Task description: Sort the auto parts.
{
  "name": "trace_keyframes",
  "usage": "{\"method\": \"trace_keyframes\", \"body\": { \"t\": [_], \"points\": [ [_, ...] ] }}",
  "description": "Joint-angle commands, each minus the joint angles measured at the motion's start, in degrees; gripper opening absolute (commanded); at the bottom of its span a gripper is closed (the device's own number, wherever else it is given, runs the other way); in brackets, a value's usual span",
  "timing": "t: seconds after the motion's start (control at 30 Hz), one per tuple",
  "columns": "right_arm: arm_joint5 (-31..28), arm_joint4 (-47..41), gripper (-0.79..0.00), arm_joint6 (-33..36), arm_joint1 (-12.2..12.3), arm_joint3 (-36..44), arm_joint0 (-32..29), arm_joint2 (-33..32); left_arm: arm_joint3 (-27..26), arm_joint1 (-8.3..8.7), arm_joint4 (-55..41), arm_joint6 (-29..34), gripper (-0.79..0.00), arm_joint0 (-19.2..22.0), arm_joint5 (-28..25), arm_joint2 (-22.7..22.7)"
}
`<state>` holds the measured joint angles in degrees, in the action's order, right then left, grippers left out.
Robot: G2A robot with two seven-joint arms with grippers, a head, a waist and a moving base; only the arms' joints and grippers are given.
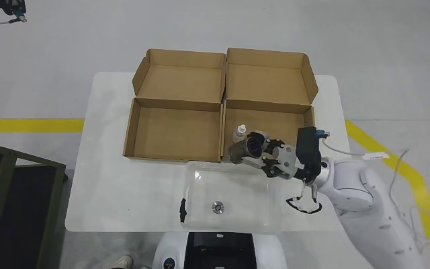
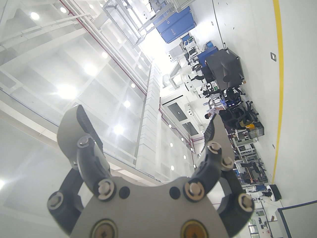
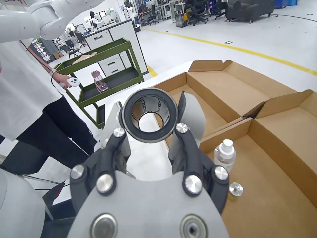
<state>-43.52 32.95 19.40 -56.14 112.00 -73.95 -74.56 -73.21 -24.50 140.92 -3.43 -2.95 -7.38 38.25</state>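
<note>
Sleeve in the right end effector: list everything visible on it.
The sleeve is a short hollow cylinder, metal by its look: dark shell, black ring at the open end, shiny bore with rows of small marks. It is steeply tilted, clamped in the right end effector, open end toward the wrist. From above it hangs over the right box's near edge, beside the bottle.
</note>
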Motion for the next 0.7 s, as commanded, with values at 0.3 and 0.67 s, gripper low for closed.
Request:
{"method": "trace_keyframes", "body": {
  "t": [0.3, 0.67],
  "points": [
    [2.8, 0.68, -0.785, -1.78, -0.6, -1.18, 0.88, 1.98, 0.0, 0.0, 0.0, 0.0, 0.0, 0.0, 0.0, 0.0],
    [9.6, 12.7, -0.785, -1.18, -2.44, -0.74, 6.4, 11.22, 0.0, 0.0, 0.0, 0.0, 0.0, 0.0, 0.0, 0.0]
  ]
}}
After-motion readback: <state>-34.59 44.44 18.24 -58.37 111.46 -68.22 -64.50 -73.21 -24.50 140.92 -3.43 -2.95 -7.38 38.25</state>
